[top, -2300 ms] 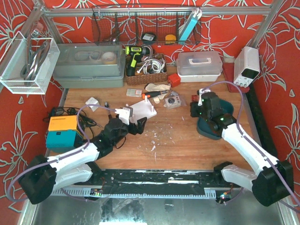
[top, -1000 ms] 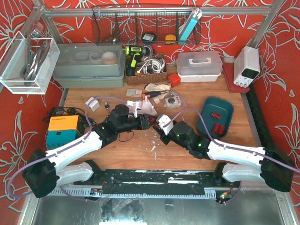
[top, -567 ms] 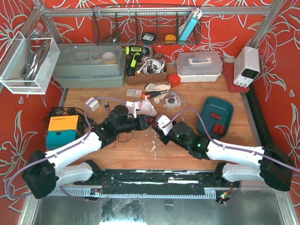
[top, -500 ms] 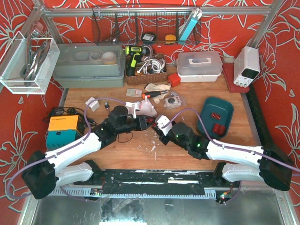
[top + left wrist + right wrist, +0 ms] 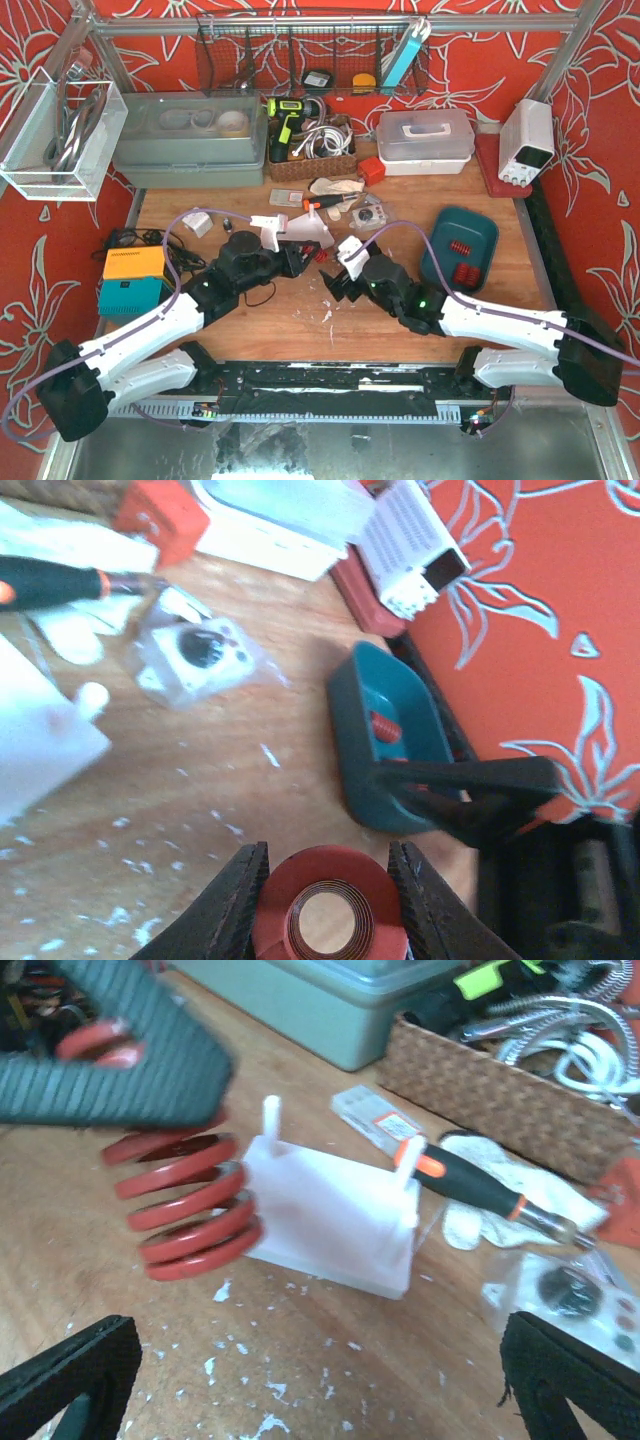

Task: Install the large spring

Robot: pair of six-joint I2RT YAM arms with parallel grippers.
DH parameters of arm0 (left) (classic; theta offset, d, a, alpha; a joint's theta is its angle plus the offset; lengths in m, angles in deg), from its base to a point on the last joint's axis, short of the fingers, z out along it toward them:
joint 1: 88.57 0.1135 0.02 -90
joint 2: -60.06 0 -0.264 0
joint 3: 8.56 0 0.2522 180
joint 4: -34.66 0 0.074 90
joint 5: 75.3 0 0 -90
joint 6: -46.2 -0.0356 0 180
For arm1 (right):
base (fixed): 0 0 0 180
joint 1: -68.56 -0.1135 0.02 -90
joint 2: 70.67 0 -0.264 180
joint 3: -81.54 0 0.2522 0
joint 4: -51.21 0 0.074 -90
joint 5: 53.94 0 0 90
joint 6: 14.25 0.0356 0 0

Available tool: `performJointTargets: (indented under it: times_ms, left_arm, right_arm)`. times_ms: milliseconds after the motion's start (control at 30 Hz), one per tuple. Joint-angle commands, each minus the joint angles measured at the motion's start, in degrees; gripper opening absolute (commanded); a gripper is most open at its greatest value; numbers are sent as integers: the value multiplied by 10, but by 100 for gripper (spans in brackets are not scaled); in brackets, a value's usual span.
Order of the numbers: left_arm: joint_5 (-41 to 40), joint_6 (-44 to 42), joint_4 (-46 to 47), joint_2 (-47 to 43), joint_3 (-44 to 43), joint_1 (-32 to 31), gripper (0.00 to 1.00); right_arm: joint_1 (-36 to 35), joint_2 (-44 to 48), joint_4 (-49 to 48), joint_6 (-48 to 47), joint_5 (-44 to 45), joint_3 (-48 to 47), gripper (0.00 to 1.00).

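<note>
Changed since a second ago: right pincer point(image 5: 315, 1370) has let its jaws out wide and now grasps nothing; left pincer point(image 5: 327, 885) has drawn in and is clenched on the spring; the left arm has pulled back a little toward the counter's left edge.

1. Wooden counter point(image 5: 300, 330), flecked with white chips about its middle.
2. Grey-green lidded plastic bin point(image 5: 190, 140), far left corner.
3. White lidded plastic box point(image 5: 425, 140), far edge, right of centre.
4. Dark teal plastic tray point(image 5: 480, 222), near the right edge; small red springs point(image 5: 462, 247) lie inside it.
5. Orange-and-teal box point(image 5: 135, 280), at the left edge.
6. White plastic fixture block with two upright pegs point(image 5: 335, 1215), middle of the counter, toward the far edge.
7. Large red coil spring point(image 5: 185, 1205), middle of the counter, held in the air in front of the block's left end in the right wrist view. Its last coil is in the air, clear of the block. The left pincer's ribbed grey fingers point(image 5: 130, 1060) grip its farther coils, and the left wrist view shows it end-on between both fingers. It does not rest on the counter.
8. Screwdriver with black handle and orange collar point(image 5: 480, 1190), just beyond the block.
9. Clear bag holding a round black part point(image 5: 195, 655), between block and tray.
</note>
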Motion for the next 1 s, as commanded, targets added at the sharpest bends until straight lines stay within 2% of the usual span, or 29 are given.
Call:
performJointTargets:
  times_ms: [0,133,300,467,567,967]
  left_arm:
    - [-122,-74,-30,-6,-21,5,0]
    - [-225,-120,-39,-4,-21,8,0]
    - [-337,-169,-33,24,-21,35,0]
    - [-325,-171,-31,81,-28,111,0]
    - [-315,-175,-13,97,-26,137,0]
    - [-325,-235,10,196,-74,148,0]
  right_arm:
    - [4,23,149,60,111,-77,99]
    - [10,23,253,82,178,-121,99]
    - [18,30,223,76,208,-81,99]
    - [24,29,207,74,215,-59,99]
    - [26,30,196,73,222,-47,99]
    - [33,21,183,75,207,-38,99]
